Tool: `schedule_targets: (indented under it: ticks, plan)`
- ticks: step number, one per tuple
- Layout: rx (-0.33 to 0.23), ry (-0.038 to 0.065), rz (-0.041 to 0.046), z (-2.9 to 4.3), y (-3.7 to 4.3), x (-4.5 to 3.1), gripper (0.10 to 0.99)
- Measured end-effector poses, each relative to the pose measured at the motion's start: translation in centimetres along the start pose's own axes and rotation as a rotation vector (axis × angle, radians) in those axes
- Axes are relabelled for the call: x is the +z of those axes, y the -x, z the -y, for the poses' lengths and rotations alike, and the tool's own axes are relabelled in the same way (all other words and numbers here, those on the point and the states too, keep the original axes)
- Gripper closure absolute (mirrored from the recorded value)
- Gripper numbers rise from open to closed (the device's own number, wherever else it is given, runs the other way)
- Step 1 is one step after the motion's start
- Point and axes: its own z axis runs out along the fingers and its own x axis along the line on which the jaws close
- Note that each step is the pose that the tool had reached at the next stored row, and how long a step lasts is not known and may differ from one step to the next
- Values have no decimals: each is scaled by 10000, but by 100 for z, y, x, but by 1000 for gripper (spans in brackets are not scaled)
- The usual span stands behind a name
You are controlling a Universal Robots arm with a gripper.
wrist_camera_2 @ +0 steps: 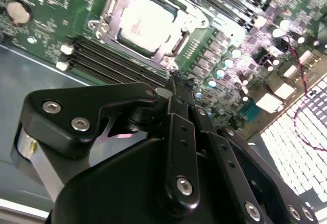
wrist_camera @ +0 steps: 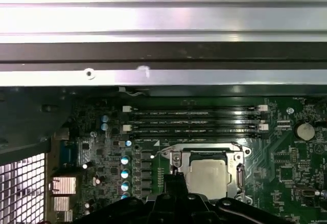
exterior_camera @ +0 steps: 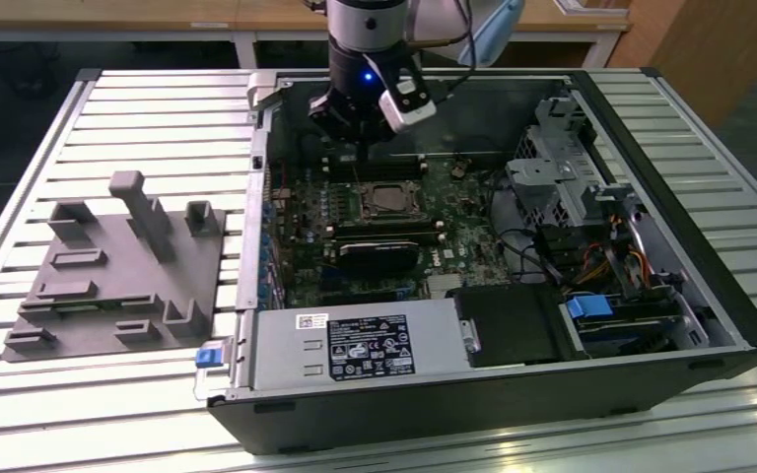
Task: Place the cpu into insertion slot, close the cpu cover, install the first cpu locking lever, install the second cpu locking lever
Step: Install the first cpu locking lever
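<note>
Exterior view first: one open computer case (exterior_camera: 615,108) lies on the slatted surface (exterior_camera: 90,414), with one grey fixture block (exterior_camera: 122,271) off to the exterior view's left. The insertion slot (exterior_camera: 385,200) sits mid-board. The jaws hang on the slot's far side, toward the case's back wall and well above the board, so the slot lies down and toward the camera from them.

Second wrist view: the jaws look pressed together with nothing between them, and their tip points just off one corner of the slot. One cpu (wrist_camera_2: 148,22) is seated in the slot, pale face up. It's square, so there's no real long axis to line up. One cpu cover (wrist_camera_2: 113,9) frames it and looks folded down flat. I honestly can't tell from here whether either locking lever is hooked, the glare is rough. A bank of long black memory slots (wrist_camera_2: 112,60) runs along the slot's edge, between it and the jaws' side.

First wrist view: same story. The cpu (wrist_camera: 207,175) is in the slot, and the jaws' tip sits just beside the slot's edge, not over the chip. I count four memory slots (wrist_camera: 194,121) in that bank on the slot's far side, and one coin cell (wrist_camera: 305,130) further out along the board.
</note>
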Motion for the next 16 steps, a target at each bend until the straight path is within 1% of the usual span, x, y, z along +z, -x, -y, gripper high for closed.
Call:
schedule_targets:
  ticks: [4,6,12,16]
  plan:
    - [-11,2,18,3,-111,5,980]
    - [-12,2,24,4,-150,6,980]
    - [-18,3,34,1,-234,22,980]
    - [-25,3,37,-26,-256,38,980]
